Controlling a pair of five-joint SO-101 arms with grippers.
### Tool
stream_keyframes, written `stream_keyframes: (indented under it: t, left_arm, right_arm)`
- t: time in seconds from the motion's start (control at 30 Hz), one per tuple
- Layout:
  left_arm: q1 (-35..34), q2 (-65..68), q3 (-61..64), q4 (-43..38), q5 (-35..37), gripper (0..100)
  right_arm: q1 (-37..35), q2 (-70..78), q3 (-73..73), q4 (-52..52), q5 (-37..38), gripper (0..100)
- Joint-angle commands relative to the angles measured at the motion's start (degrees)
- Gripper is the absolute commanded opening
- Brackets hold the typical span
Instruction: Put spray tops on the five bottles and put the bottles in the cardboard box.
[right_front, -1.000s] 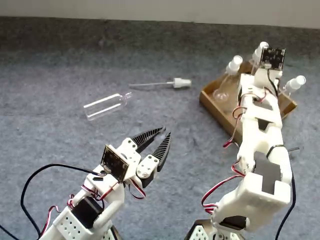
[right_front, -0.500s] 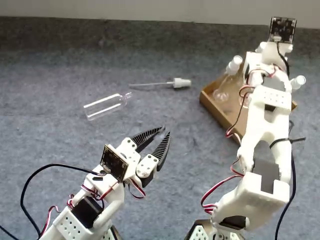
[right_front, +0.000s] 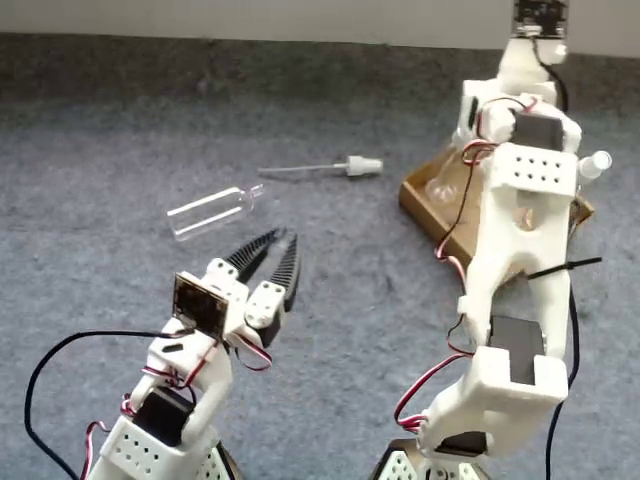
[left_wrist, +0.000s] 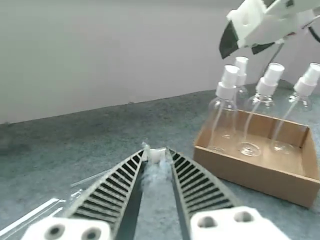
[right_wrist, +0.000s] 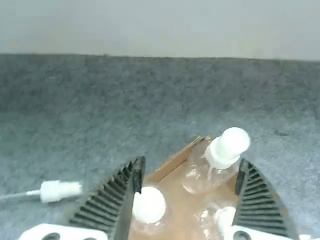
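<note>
Nearest the robot's base, the left gripper (right_front: 285, 238) hangs low over the grey table (right_front: 100, 150), its fingers a narrow gap apart and holding nothing. Just beyond it, the last bottle (right_front: 208, 212) lies on its side, uncapped, with its neck toward the loose spray top (right_front: 358, 166), which rests a little farther off with its long thin tube pointing back at the bottle.

The likely trouble starts here. The bottle is round, clear and light, so a pinch off its middle could roll it away or squirt it out of the fingers. The thin tube could bend, or miss the small neck, if the two are not lined up.

Farther right, the cardboard box (left_wrist: 250, 167) holds four capped bottles (left_wrist: 223, 112) standing upright toward its back wall, with bare floor in front of them. Above them the right gripper (right_wrist: 191, 172) hangs with fingers spread wide, empty. A careless descent could topple these tall, light bottles.
</note>
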Motion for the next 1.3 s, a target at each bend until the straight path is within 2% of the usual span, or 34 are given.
stream_keyframes:
  t: [0.0,0.1,0.37,0.47,0.6,0.7,0.77,1.0,1.27]
  left_arm:
    - [-9.1,-0.57,-3.03,0.35,0.26,1]
    - [-16.4,-0.57,-5.49,0.35,0.26,1]
    - [-34.33,-0.57,-6.46,2.02,0.26,1]
    - [-39.69,-0.57,-5.32,6.33,0.53,1]
    - [-46.11,-0.57,-5.41,17.58,0.62,1]
    - [-50.42,-0.57,-5.32,23.91,0.62,1]
    - [-51.38,-0.57,-5.14,24.26,0.62,1]
    - [-51.3,-0.57,-2.68,24.18,0.62,1]
    - [-48.66,-0.57,-2.51,24.18,0.26,1]
  right_arm:
    - [-4.35,-4.7,-4.0,4.44,0.26,18.2]
    - [-8.22,-4.7,-4.0,6.99,0.26,14.6]
    - [-21.32,-4.7,-4.0,13.41,0.7,14.6]
    - [-26.07,-4.7,-4.0,15.25,0.79,14.6]
    - [-30.73,-4.62,-3.82,15.69,1.23,14.6]
    - [-32.4,-4.62,-3.82,15.69,6.68,14.6]
    - [-32.48,-4.62,-4.0,15.69,8.79,14.6]
    - [-29.58,-6.46,-4.88,15.6,8.79,14.6]
    - [-28.62,-11.56,-2.77,16.57,9.14,14.6]
